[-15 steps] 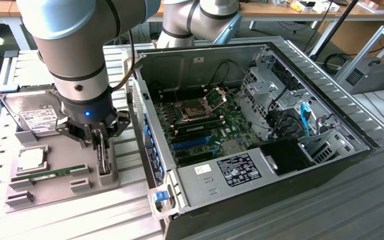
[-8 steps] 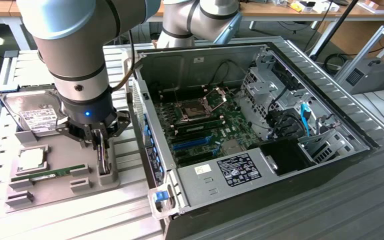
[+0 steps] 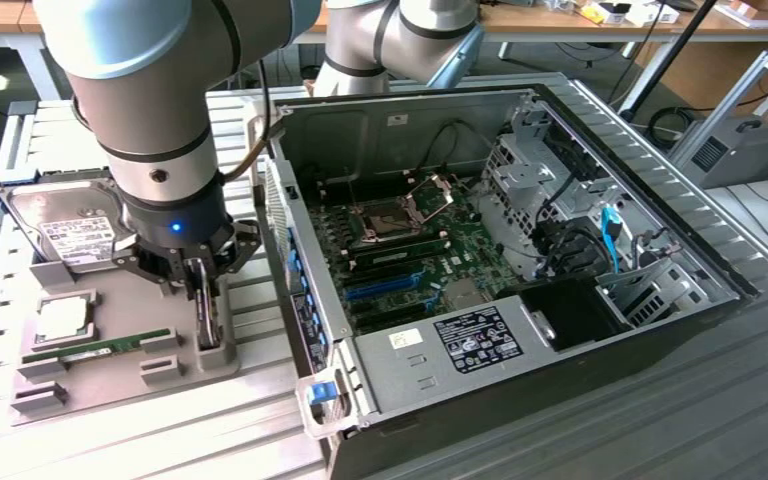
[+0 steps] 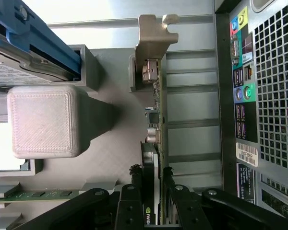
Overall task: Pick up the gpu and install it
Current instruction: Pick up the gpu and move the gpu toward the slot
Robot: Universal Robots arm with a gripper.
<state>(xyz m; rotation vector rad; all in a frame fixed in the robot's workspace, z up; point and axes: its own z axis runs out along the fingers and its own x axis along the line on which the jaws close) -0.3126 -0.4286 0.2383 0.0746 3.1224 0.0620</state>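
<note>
The gpu point(image 3: 207, 312) stands on edge in a slot of the grey holder tray point(image 3: 124, 300), at the exterior view's left of the open computer case point(image 3: 491, 250). My gripper point(image 3: 199, 272) comes down on it from above. In the wrist view the thin dark card point(image 4: 159, 100) runs away from me, with its silvery end bracket point(image 4: 152, 33) at the far end. My gripper point(image 4: 151, 176) straddles the card's near part, and the black fingers point(image 4: 133, 179) press against both faces. The card still sits in the holder.
On the tray lie a hard drive in a blue frame point(image 3: 71, 228), a CPU point(image 3: 61, 318) and a green RAM stick point(image 3: 97, 348). The motherboard's blue slots point(image 3: 391, 285) lie inside the case. The case's rear panel point(image 4: 269, 96) stands close beside the card.
</note>
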